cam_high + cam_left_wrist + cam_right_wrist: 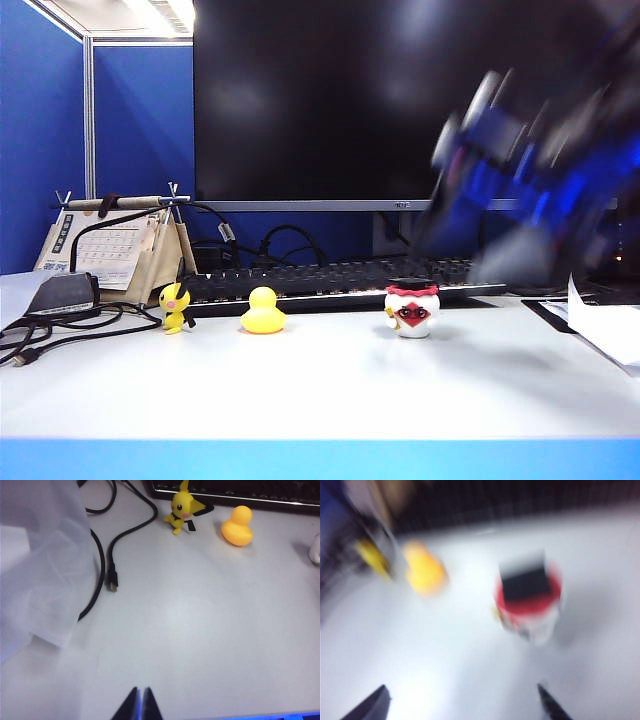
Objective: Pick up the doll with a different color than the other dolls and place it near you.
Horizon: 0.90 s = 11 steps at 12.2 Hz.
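Observation:
The doll with a different color (412, 310) is white with a red collar and a black cap, and stands on the white table in front of the keyboard. The other dolls stand to its left: a yellow duck (263, 312) and a small yellow black-eared figure (175, 306). My right arm (520, 170) is a blur above and to the right of the white doll. In the right wrist view my right gripper (461, 695) is open, with the white doll (530, 605) ahead of it and apart. My left gripper (139, 692) is shut and empty over bare table, far from the duck (238, 526).
A black keyboard (340, 280) and a large monitor (400, 100) stand behind the dolls. A desk calendar (110, 250), a black adapter (62, 295) and loose cables (112, 555) lie at the left. Paper (605, 325) lies at the right edge.

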Tool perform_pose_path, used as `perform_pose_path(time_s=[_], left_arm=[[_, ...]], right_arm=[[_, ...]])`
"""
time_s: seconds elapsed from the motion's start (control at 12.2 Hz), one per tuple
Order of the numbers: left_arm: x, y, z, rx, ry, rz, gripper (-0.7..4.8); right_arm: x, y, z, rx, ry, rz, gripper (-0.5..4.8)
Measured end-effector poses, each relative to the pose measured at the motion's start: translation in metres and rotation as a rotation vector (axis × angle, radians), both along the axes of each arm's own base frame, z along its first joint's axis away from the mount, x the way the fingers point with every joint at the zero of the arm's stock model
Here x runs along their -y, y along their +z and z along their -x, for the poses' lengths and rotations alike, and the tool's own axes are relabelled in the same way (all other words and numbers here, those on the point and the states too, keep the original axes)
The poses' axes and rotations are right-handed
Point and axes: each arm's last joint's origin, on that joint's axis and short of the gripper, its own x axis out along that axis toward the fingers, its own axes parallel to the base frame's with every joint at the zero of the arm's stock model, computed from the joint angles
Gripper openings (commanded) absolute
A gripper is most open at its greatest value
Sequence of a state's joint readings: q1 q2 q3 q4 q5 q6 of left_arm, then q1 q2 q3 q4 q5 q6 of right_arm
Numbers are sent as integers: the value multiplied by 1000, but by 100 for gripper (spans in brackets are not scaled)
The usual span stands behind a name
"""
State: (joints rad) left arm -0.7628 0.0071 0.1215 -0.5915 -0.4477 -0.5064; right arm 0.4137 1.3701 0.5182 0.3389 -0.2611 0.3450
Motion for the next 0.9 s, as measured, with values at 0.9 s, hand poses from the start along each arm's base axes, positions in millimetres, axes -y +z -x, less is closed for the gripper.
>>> perform_pose_path(time_s=[0.9], left_arm=[[0, 0, 0, 0, 0, 0, 24]], right_arm=[[-36, -51, -59, -62, 46, 42, 479]])
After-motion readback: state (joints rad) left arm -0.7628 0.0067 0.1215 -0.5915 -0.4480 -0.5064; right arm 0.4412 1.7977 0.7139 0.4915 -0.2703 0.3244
